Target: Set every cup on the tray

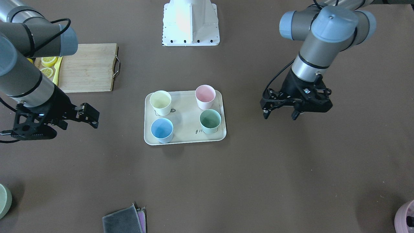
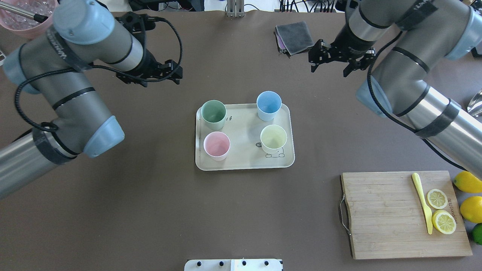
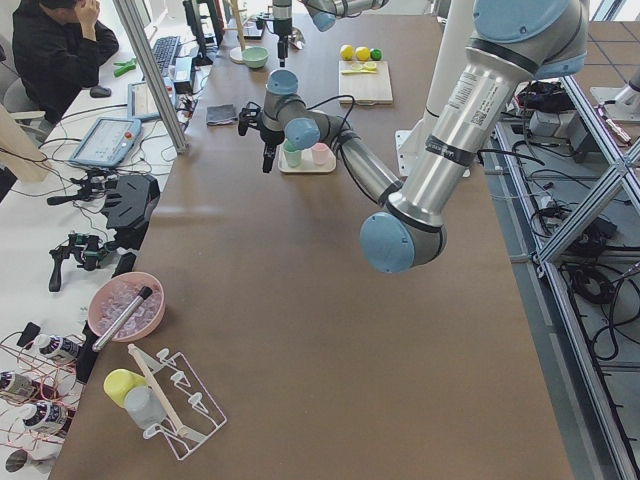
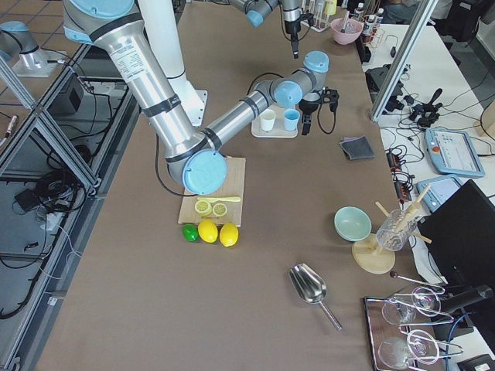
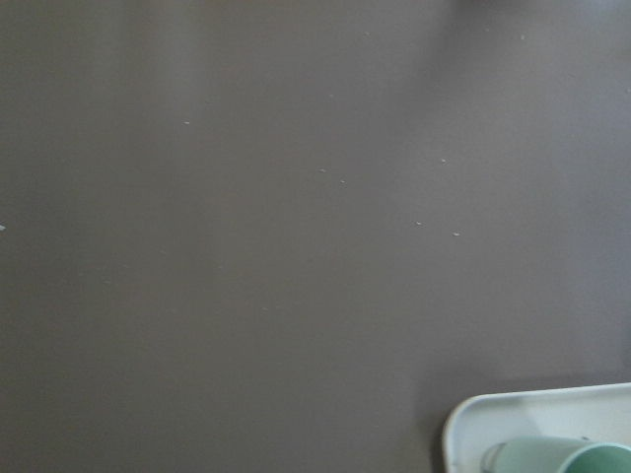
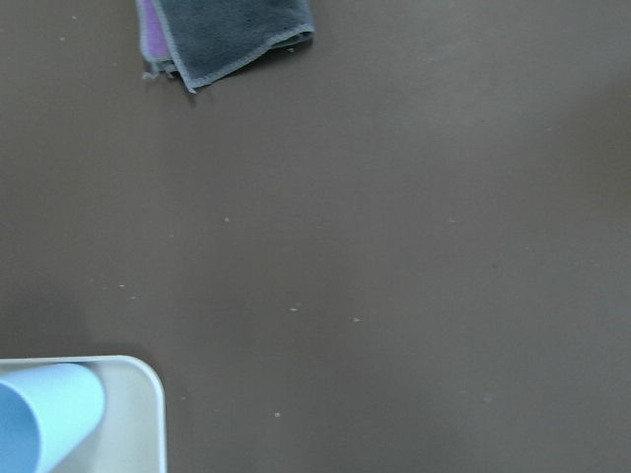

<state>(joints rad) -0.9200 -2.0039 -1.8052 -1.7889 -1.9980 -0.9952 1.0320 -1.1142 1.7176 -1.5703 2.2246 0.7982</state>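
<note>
While the yellow cup, pink cup, blue cup and green cup are standing upright on the tray, one near each corner and apart from one another, both arms are hovering well clear of it. The left gripper is hanging with jaws spread, holding nothing. The right gripper, across the tray from it and near the board, is likewise gaping and empty.

Yellow cup, pink cup, blue cup, green cup: matt plastic, smooth walls. Tray: smooth cream surface, faint sheen, looks plastic. Worktop: matt brown covering, lightly dust-specked. Cutting board: bare wood, strip grain visible, with a shiny metal handle. Cloth: grey fabric, soft nap, stitched hem.
</note>
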